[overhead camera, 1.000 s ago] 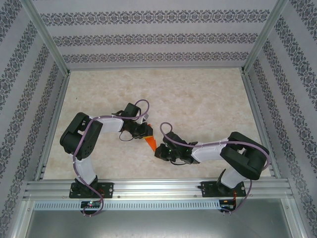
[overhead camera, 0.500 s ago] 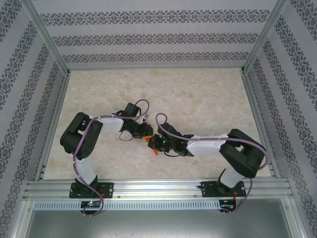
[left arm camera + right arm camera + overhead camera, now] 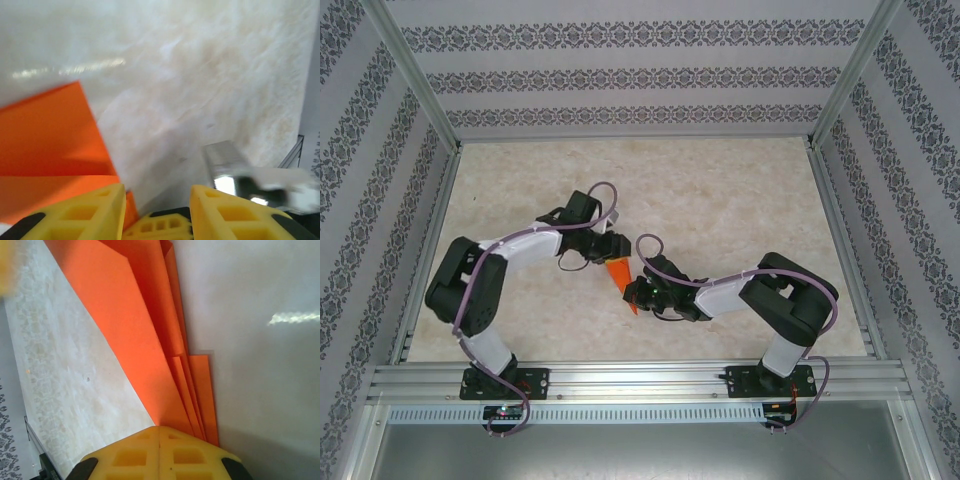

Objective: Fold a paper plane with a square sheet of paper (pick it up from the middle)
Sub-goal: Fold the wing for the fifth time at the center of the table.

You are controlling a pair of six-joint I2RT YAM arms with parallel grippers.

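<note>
The square sheet of paper is folded into a narrow bright orange paper plane point(image 3: 619, 273), lying on the table between my two grippers. In the right wrist view its layered folds point(image 3: 150, 340) run straight out from my right gripper point(image 3: 160, 432), whose yellow fingers are shut on its near end. My right gripper point(image 3: 638, 296) sits at the plane's near tip. My left gripper point(image 3: 604, 248) stands just beyond the far end. In the left wrist view my left gripper point(image 3: 157, 200) is open, with bare table in the gap and the orange paper point(image 3: 45, 135) lying beside its left finger point(image 3: 80, 212).
The marbled beige table point(image 3: 720, 190) stretches to patterned walls on three sides. Aluminium rails point(image 3: 640, 380) run along the near edge by the arm bases. A blurred metal part point(image 3: 225, 160) shows close ahead of the left gripper.
My left gripper has opened, let go of the paper and risen above the table. My right gripper has moved left onto the plane's near end and shut on it.
</note>
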